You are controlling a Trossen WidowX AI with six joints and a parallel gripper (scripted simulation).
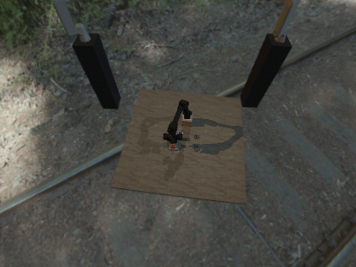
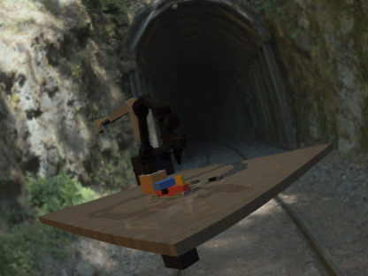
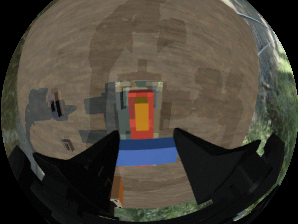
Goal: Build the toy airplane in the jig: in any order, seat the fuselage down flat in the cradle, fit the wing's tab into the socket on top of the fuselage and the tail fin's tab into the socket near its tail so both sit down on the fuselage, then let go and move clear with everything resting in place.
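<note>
The red fuselage (image 1: 173,146) (image 2: 182,189) (image 3: 134,120) lies in the grey jig cradle (image 3: 122,112). The blue wing (image 2: 164,183) (image 3: 147,157) lies across the top of the fuselage. The yellow tail fin (image 2: 180,180) (image 3: 142,118) stands on the fuselage, toward the end away from the wing. Whether the tabs are fully down in their sockets cannot be told; the joints are hidden. My gripper (image 2: 179,163) (image 3: 146,133) is open and empty, above the airplane. In the wrist view its fingers flank the wing, with no contact visible.
An orange box (image 1: 186,122) (image 2: 146,184) (image 3: 119,190) stands near the wing, toward the arm's base. Two small dark parts lie on the table to one side, one larger (image 1: 197,147) (image 3: 56,105) and one smaller (image 1: 197,137) (image 3: 67,145).
</note>
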